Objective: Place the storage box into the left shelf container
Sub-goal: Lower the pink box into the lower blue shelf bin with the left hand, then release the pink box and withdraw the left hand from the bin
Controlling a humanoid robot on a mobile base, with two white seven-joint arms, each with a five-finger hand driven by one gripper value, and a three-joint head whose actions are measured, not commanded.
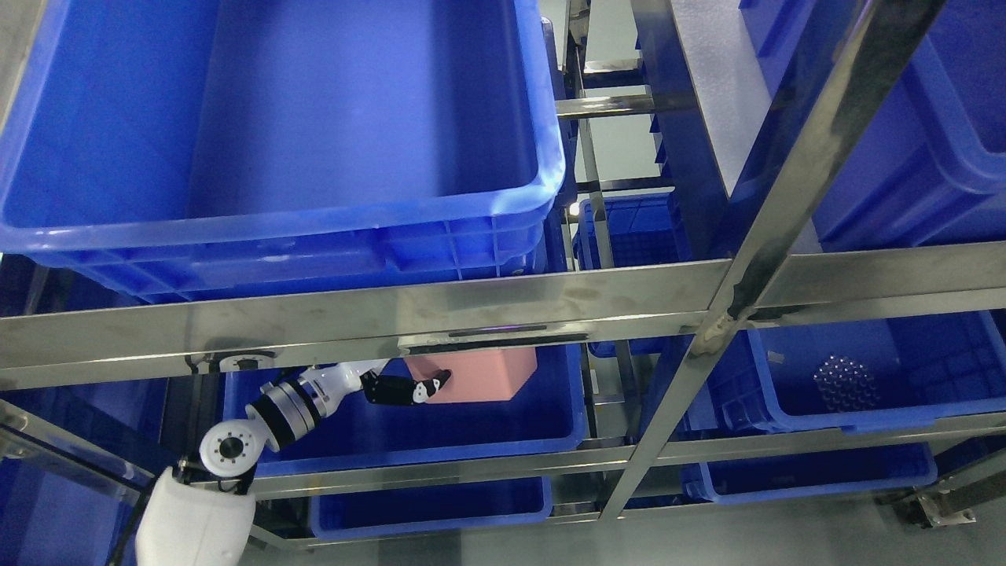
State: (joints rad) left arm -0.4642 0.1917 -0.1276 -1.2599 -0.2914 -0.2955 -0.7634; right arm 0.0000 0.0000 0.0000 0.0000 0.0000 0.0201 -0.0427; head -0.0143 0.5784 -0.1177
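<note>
Head view: pink storage box (pixel 483 376) held over the left shelf container (pixel 409 436), long axis running left-right, top hidden by the steel shelf rail (pixel 354 314). My left hand (pixel 405 389) reached in level from lower left, fingers (pixel 437 382) grasping the box's left end.

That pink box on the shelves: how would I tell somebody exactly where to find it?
Find the big blue bin on the upper left shelf and look below the steel rail under it. There, over the middle-level blue bin, is the pink box, held by the robot's left hand. It is the only pink thing among blue.
</note>
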